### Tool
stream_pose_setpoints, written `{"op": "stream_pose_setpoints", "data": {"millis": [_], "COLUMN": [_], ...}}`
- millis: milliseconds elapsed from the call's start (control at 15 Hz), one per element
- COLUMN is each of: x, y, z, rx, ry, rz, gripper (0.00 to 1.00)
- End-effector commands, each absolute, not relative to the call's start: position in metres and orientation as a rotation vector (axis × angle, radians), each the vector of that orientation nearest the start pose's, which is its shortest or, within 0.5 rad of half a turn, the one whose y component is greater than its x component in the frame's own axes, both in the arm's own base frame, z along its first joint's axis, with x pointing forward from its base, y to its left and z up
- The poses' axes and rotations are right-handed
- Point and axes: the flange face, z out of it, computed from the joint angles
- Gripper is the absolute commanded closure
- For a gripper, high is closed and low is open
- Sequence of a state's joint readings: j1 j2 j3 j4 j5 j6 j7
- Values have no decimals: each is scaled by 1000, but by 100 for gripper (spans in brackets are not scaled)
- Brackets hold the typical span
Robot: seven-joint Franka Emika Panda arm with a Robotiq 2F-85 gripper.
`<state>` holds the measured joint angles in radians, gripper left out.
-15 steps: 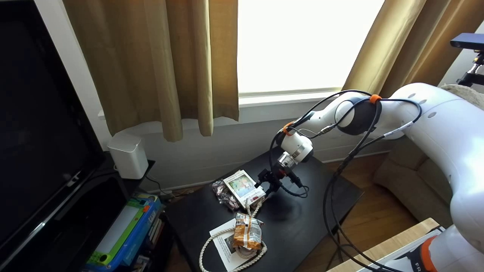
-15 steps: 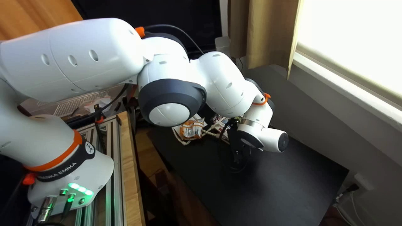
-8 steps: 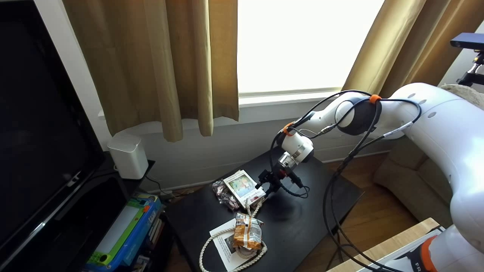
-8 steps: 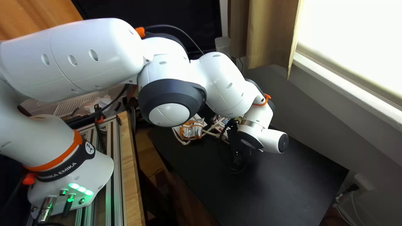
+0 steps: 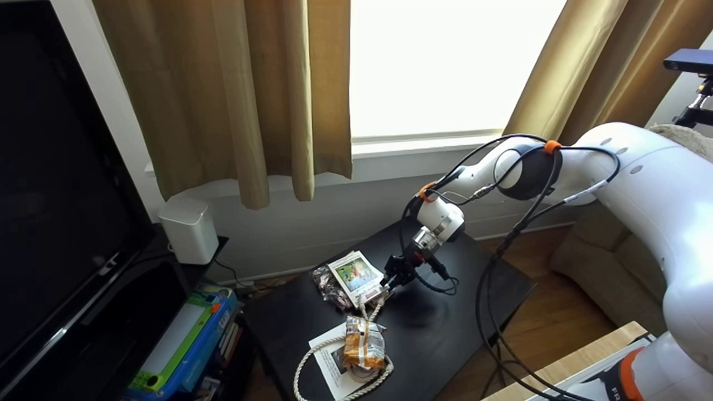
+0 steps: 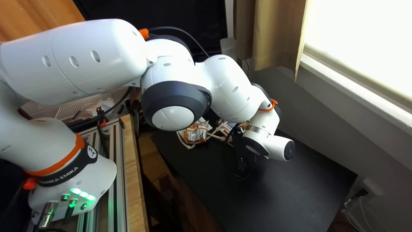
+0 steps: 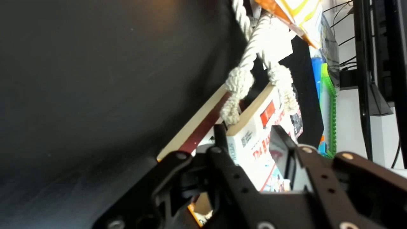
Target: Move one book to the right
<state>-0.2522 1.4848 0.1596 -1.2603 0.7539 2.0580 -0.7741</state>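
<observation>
Wrist view, nearest: the gripper (image 7: pixel 249 130) is standing with its fingers part-way together around the spine-side corner of the book (image 7: pixel 256 149), one just left of the spine, the other over the white cover; whether they are clamping it, I can't make out. Just left, a second book (image 7: pixel 195 124) is showing its cream page edge and dark red stripe. Beyond, a white rope (image 7: pixel 250 52) is reaching in, one knotted end crossing the book's cover.

In an exterior view, an orange-and-silver packet (image 5: pixel 365 345) is lying near, covering part of a white sheet (image 5: pixel 340 381) on the black table (image 5: pixel 429 328). Farther off, the book is showing its green cover picture, with a shiny dark package (image 5: pixel 328 284) just left of it and the gripper standing at its right end. Well beyond, tan curtains (image 5: pixel 223 100) are hanging beside a bright window (image 5: pixel 451 67).
</observation>
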Motion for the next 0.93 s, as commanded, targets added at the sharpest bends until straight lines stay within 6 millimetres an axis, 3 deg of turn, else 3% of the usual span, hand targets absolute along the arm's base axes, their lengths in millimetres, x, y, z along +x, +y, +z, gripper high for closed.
{"op": "stream_pose_setpoints", "data": {"millis": [0,133,400,867], "x": [559,555,553,538], "y": [-26,-30,-41,-98], "z": [-172,-173,-174,-180], "rx": [-2192,-2191,-2183,-2192], "ry": [57,70,88,159], "rz": [360,370,347,275], "gripper": [91,100,97,97]}}
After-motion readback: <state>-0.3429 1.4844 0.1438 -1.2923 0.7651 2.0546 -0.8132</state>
